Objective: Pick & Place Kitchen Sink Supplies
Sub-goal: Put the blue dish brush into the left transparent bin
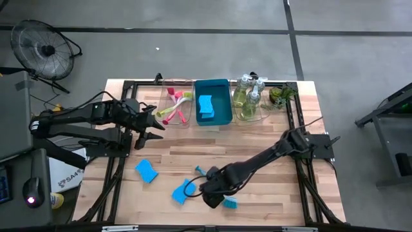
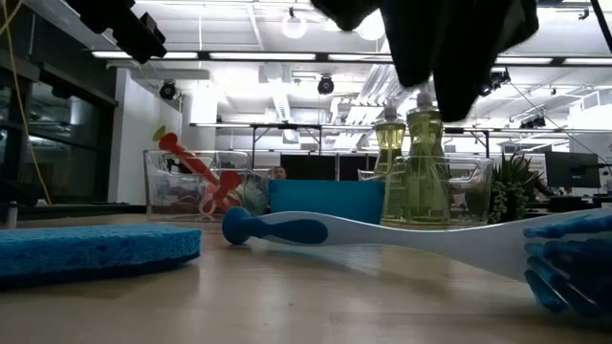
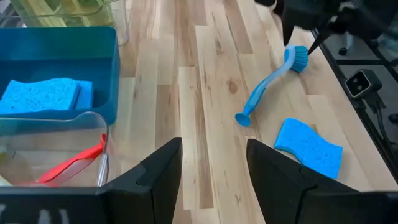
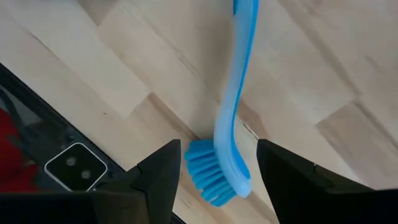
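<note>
Brush (image 4: 231,134), teal and long-handled, lies near the table's (image 1: 270,138) front edge; right gripper (image 4: 214,171) hovers spread astride its bristle head. Light, stiff plastic probably: pinch the neck, not soft bristles.

Light wooden plank counter (image 1: 257,138), framed in black rails. Along its far edge, in a row: clear tray (image 1: 172,111) with pink and yellow-green brushes, blue bin (image 1: 225,106) holding two sponges, clear tray (image 1: 261,115) of pump bottles, small green plant (image 1: 280,95). Toward the near edge, two blue sponges (image 1: 146,171) (image 1: 183,191) flat on the wood, a teal dish brush (image 1: 214,187) lying just beside the second.
</note>
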